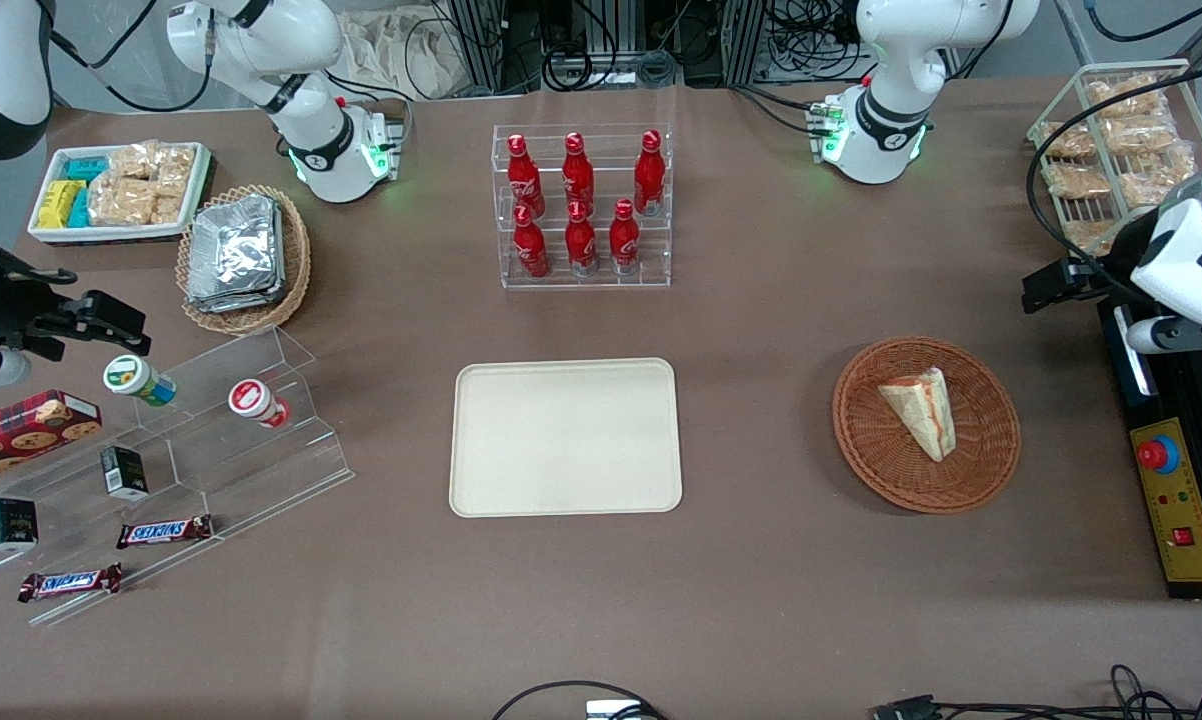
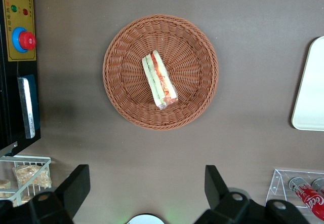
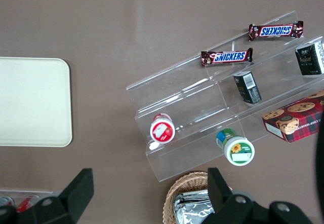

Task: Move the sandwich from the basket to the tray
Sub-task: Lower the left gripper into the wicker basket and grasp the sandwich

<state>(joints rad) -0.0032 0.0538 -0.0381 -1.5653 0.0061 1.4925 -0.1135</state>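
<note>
The sandwich (image 1: pixel 923 409), a pale wedge in clear wrap with red and green stripes, lies in the round reddish-brown basket (image 1: pixel 981 470). The left wrist view looks down on the sandwich (image 2: pixel 159 79) near the basket's (image 2: pixel 121 57) middle. My gripper (image 1: pixel 1056 283) hangs high over the table, a little farther from the front camera than the basket and toward the working arm's end. It is open, its fingers (image 2: pixel 76 183) wide apart with only bare table between them; the gripper (image 2: pixel 147 183) touches nothing. The cream tray (image 1: pixel 565 437) lies bare at the table's middle, its edge also visible as the tray (image 2: pixel 310 89).
A clear rack of red bottles (image 1: pixel 581 205) stands farther from the front camera than the tray. A control box with a red button (image 1: pixel 1176 500) and a wire rack of snack packs (image 1: pixel 1111 150) sit at the working arm's end. Acrylic steps with snacks (image 1: pixel 161 470) lie toward the parked arm's end.
</note>
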